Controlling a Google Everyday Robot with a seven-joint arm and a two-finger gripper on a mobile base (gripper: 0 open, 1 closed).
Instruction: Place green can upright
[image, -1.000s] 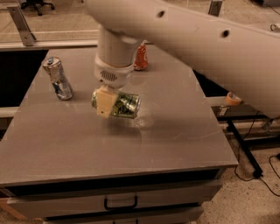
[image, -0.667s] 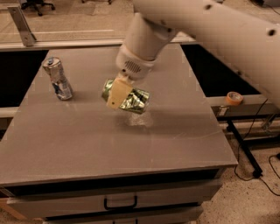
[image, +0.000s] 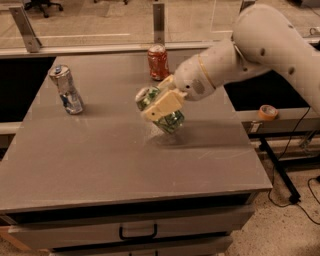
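The green can (image: 172, 121), green and white with silver ends, is held tilted just above the grey table (image: 110, 160), its top end pointing up and to the left. My gripper (image: 161, 107) is shut on the can's middle, with a cream finger (image: 161, 106) across its near side. The white arm reaches in from the upper right. The can's lower end hangs close over the tabletop near the table's middle.
An orange-red can (image: 158, 62) stands upright at the table's back, just behind the gripper. A silver-blue dented can (image: 66, 89) stands at the left. A drawer handle (image: 137, 232) is below the front edge. A tape roll (image: 267, 111) lies on a ledge at right.
The arm has swung back to the right, uncovering the orange-red can. The green can has turned from lying nearly flat to a steeper tilt, still in the gripper.
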